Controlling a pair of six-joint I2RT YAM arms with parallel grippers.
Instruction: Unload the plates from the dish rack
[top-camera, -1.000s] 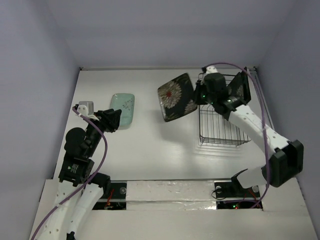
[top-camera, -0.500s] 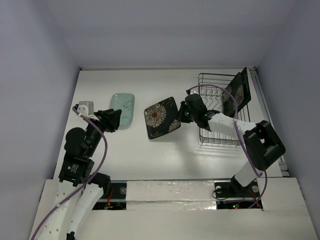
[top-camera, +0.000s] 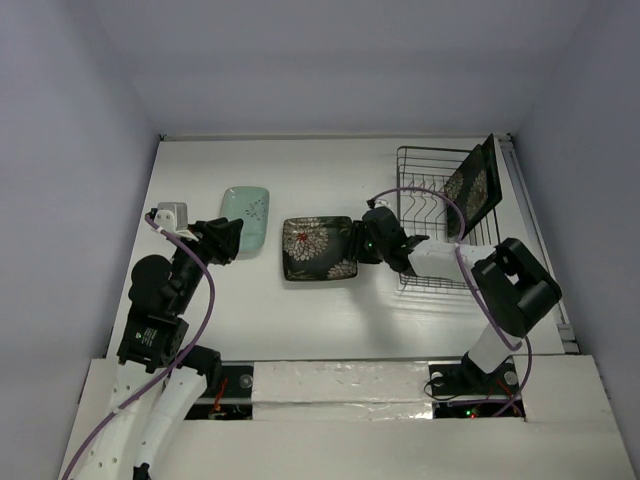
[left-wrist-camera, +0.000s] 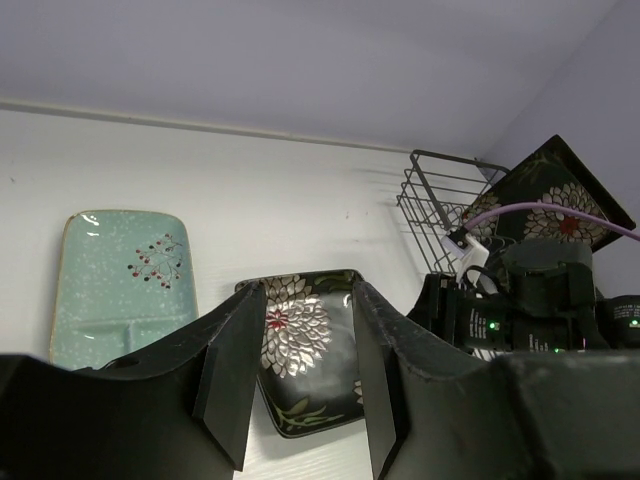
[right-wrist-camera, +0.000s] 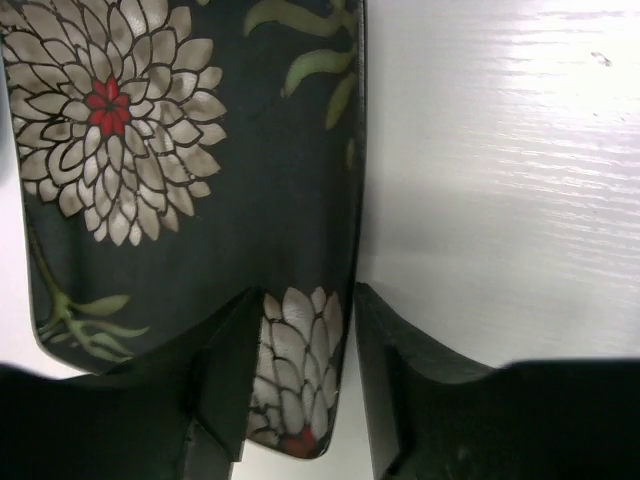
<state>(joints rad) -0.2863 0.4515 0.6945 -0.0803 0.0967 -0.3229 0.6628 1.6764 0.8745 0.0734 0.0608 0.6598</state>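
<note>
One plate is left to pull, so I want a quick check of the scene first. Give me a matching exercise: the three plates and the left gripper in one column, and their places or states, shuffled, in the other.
Things
1. mint-green plate
2. black floral plate
3. dark-rimmed plate
4. left gripper

Places or states
A. leaning upright in the dish rack
B. open, holding nothing
C. flat on the table, farthest left of the plates
D. flat on the table, its edge between the fingers of the right gripper

Pairs: 1-C, 2-D, 3-A, 4-B
</note>
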